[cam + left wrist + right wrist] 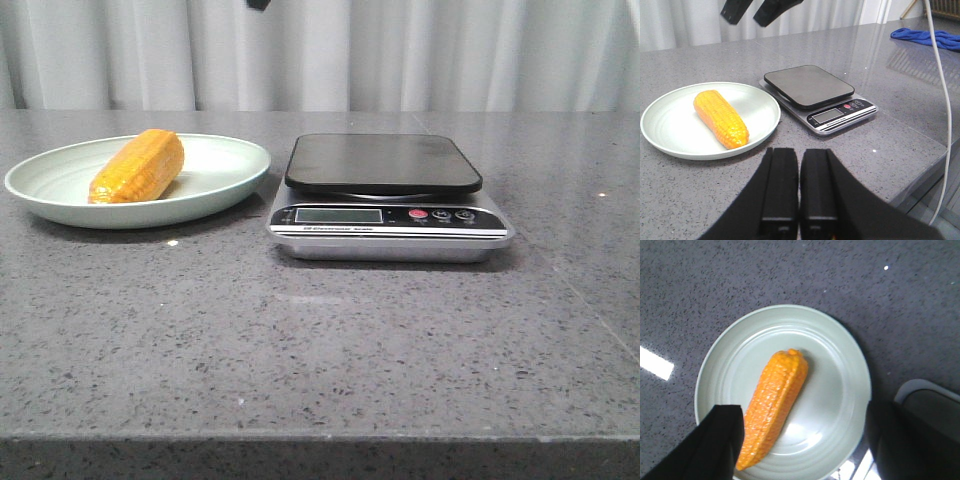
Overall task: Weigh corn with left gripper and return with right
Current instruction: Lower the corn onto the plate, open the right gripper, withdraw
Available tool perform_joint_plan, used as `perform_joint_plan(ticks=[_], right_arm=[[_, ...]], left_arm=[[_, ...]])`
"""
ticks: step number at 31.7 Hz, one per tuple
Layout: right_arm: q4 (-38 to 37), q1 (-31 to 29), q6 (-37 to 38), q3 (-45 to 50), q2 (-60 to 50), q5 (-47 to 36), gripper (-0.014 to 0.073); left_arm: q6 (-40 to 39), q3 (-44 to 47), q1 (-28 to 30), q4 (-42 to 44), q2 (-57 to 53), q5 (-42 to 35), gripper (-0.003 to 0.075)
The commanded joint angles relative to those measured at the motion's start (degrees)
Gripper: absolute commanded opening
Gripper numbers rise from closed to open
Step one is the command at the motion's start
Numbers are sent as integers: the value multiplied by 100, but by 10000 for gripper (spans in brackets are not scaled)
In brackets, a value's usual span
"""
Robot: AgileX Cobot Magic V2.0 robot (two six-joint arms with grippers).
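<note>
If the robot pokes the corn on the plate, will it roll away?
Probably a little: the corn is rounded and lies on its side, so a sideways push could roll it. The raised rim of the plate would likely stop it. Its skin looks glossy, so it may slip in a loose grip. It looks stiff, not floppy.

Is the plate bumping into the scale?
Apart. The left wrist view shows a strip of grey table between the plate rim and the scale.
</note>
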Motion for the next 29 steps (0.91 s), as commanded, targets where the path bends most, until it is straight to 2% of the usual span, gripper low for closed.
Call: perform_joint_plan(ticks=[1, 7, 11, 14, 19, 23, 29], right_arm=[[-171, -116, -437, -56, -593, 457, 578], [-459, -129, -556, 492, -1116, 288, 505], [-669, -227, -563, 1142, -1567, 137, 496], [-686, -239, -806, 1879, -2033, -68, 496], [-724, -347, -887, 3491, -3060, -915, 490], [-532, -589, -870, 5045, -4059, -1859, 399], [-481, -701, -863, 6916, -5667, -2798, 181]], left_arm=[[-19, -143, -2, -10, 63, -443, 134], [-19, -143, -2, -10, 63, -443, 134], [-19, -143, -2, -10, 63, -443, 134], [-19, -143, -2, -10, 63, -443, 134], [-19, -143, -2, -10, 63, -443, 134], [-19, -143, -2, -10, 63, -443, 134], [-19, -143, -2, -10, 63, -443, 134]])
